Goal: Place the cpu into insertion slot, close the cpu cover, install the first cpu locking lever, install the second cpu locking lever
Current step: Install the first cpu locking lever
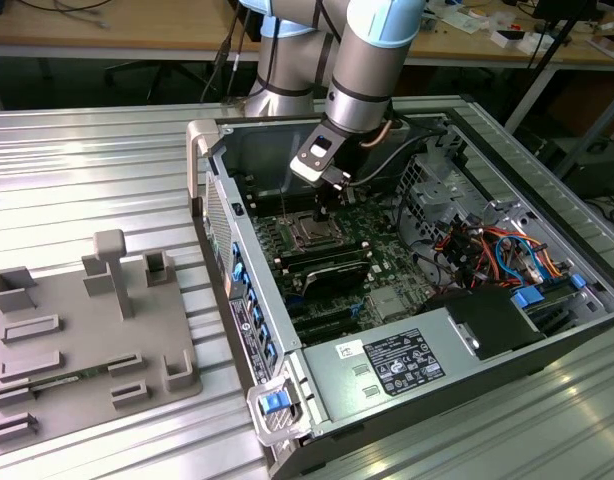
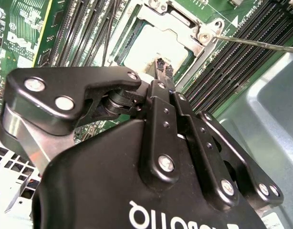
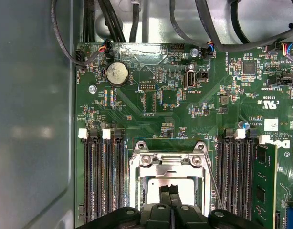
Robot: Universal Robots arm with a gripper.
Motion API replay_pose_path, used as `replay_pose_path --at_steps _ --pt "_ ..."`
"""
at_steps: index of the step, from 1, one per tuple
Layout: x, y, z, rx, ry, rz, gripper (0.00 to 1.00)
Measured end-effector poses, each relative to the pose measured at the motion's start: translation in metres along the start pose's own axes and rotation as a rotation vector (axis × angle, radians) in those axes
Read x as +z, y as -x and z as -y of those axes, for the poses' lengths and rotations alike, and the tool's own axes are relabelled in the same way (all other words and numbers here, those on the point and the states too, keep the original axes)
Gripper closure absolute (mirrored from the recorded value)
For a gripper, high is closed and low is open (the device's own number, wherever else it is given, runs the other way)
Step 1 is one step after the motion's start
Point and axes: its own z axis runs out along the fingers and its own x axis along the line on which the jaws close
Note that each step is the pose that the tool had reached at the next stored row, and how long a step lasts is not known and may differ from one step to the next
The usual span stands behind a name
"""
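Gripper (image 3: 169,190) hangs over the slot (image 1: 309,233), centre of the exterior view, its tips pinched together with nothing between them. The cpu (image 2: 156,44) sits in the slot and the cover (image 3: 170,165) looks folded over it. I'd say the tips are there to press it flat, while a lever (image 2: 261,44) stands free.

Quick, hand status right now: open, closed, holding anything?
Hand: closed, nothing visible between its fingertips, which are at the face of the cpu.
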Motion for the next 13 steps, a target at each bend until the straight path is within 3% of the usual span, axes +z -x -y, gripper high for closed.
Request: replay_pose_path --at_steps 3,8,13 --pt "0.0 0.0 -0.0001 0.0 0.0001 -0.0001 0.89" --pt "-0.0071 0.0003 0.0 0.0 0.0 0.0 0.89" --pt "-0.0074 0.0003 -0.0001 -0.095 0.0046 0.0014 0.89"
